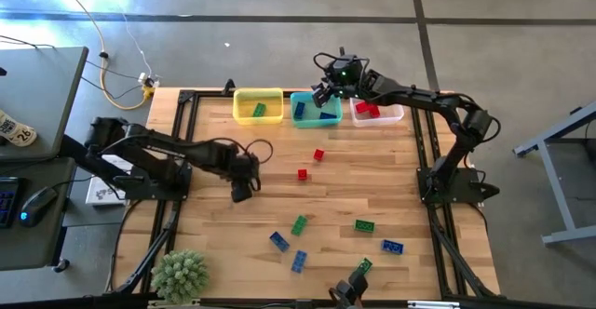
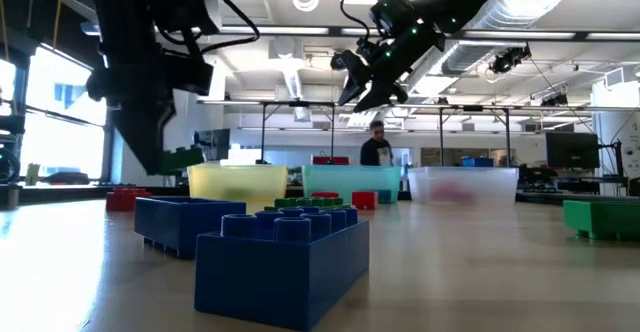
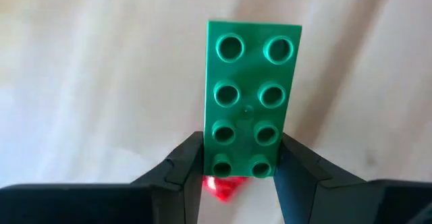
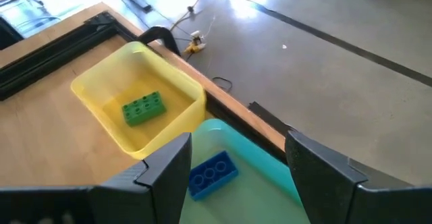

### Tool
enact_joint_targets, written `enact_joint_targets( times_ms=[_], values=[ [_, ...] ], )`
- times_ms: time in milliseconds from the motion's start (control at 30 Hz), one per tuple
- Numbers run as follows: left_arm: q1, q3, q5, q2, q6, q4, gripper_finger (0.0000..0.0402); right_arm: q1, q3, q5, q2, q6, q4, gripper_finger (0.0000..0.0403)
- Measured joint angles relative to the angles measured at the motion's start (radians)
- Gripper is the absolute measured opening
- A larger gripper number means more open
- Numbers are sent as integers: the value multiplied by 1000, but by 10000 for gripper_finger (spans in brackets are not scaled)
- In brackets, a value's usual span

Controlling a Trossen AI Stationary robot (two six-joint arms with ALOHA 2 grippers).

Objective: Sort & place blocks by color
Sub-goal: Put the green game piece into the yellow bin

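In the low view, blue bricks (image 2: 282,255) fill the lower centre, hiding much of the table behind them; only the high view shows the loose blocks scattered across the lower half of the table (image 1: 372,183). The left gripper (image 3: 239,166), left of centre in the high view, pinches a green brick (image 3: 251,99), a grip seen clearly only in the left wrist view. Farther back, the right gripper (image 4: 239,160) hangs spread above the teal bin (image 4: 260,187) holding a blue brick (image 4: 212,173). Beside it, the yellow bin (image 4: 101,82) holds a green block (image 4: 143,108); the clear bin (image 1: 393,115) holds red blocks (image 1: 367,109).
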Motion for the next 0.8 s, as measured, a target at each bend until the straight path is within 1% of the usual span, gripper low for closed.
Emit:
enact_joint_targets(
  times_ms=[100, 167, 333, 500, 667, 800],
  values=[
    [60, 0, -24, -16, 40, 5, 118, 17, 0, -45, 0, 0, 0, 226],
    [107, 0, -27, -28, 66, 24, 119, 33, 0, -55, 0, 0, -1, 226],
    [224, 0, -24, -49, 107, 143, 119, 79, 0, -57, 0, 4, -12, 226],
    [355, 1, 20, -50, 127, 250, 119, 122, 0, -57, 0, 62, -18, 226],
    [464, 1, 31, -50, 127, 345, 119, 158, 0, -60, 0, 125, -21, 226],
    [549, 1, 32, -50, 127, 411, 119, 190, 0, -103, 0, 168, -23, 226]
  ],
)
